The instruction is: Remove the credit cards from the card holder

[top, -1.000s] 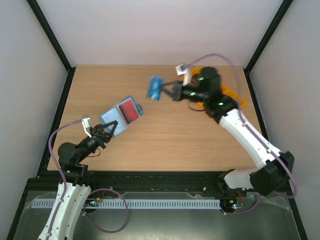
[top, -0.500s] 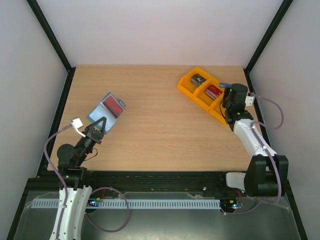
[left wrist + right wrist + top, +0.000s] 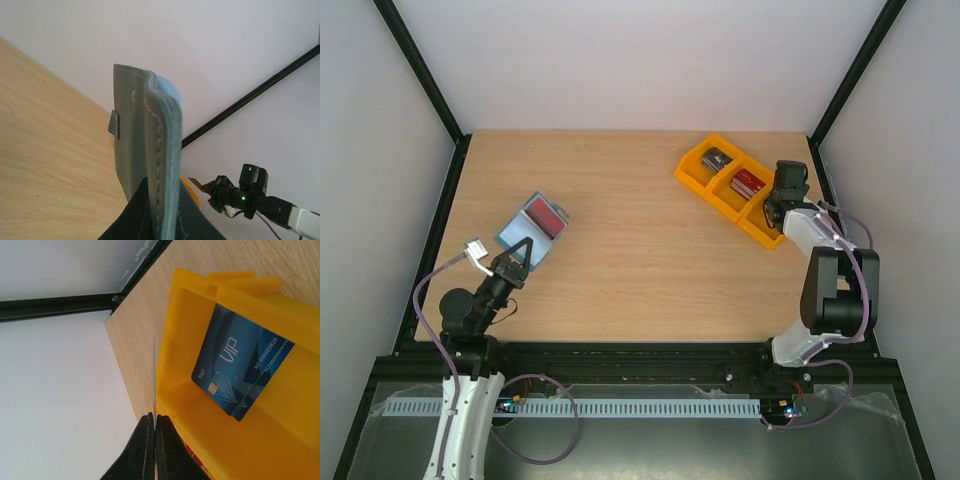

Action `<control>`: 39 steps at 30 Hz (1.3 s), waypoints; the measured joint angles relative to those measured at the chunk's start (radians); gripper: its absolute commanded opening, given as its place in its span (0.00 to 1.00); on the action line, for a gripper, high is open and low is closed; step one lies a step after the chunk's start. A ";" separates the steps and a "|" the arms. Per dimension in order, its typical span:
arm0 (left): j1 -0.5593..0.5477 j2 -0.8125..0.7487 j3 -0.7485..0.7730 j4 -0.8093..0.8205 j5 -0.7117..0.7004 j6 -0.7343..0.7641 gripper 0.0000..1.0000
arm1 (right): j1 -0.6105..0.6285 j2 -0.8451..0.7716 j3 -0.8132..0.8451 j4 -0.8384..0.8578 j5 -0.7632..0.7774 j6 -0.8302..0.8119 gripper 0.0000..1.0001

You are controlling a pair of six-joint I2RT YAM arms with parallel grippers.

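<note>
- right gripper (image 3: 154, 416) is pinched tight on a card (image 3: 154, 375) – it's edge-on, just a thin line, right by the tray (image 3: 192, 330) bin where blue cards (image 3: 235, 365) lie
- to drop it well I'd centre it over that bin, dip low and tilt the card flatter before letting go, so it lands on the blue ones and doesn't bounce out
- left gripper (image 3: 160, 222) is clamped on the wallet (image 3: 155, 145), held up on edge at the table's left side, with a red card (image 3: 546, 213) showing in it
- can't tell the held card's colour, or how many more sit in the wallet – the wrist view shows only its edge
</note>
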 measured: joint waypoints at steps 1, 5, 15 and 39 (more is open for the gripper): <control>0.000 -0.003 -0.003 -0.001 -0.001 -0.001 0.02 | 0.000 0.012 0.011 -0.008 0.002 0.015 0.02; 0.000 -0.007 -0.014 -0.001 -0.005 -0.003 0.02 | 0.000 0.050 0.039 -0.032 0.013 0.076 0.02; 0.000 -0.011 -0.029 -0.001 -0.014 -0.007 0.02 | -0.003 0.086 0.063 -0.084 0.031 0.124 0.02; 0.000 -0.014 -0.041 0.002 -0.016 -0.008 0.02 | -0.048 0.223 0.135 -0.062 -0.017 0.073 0.54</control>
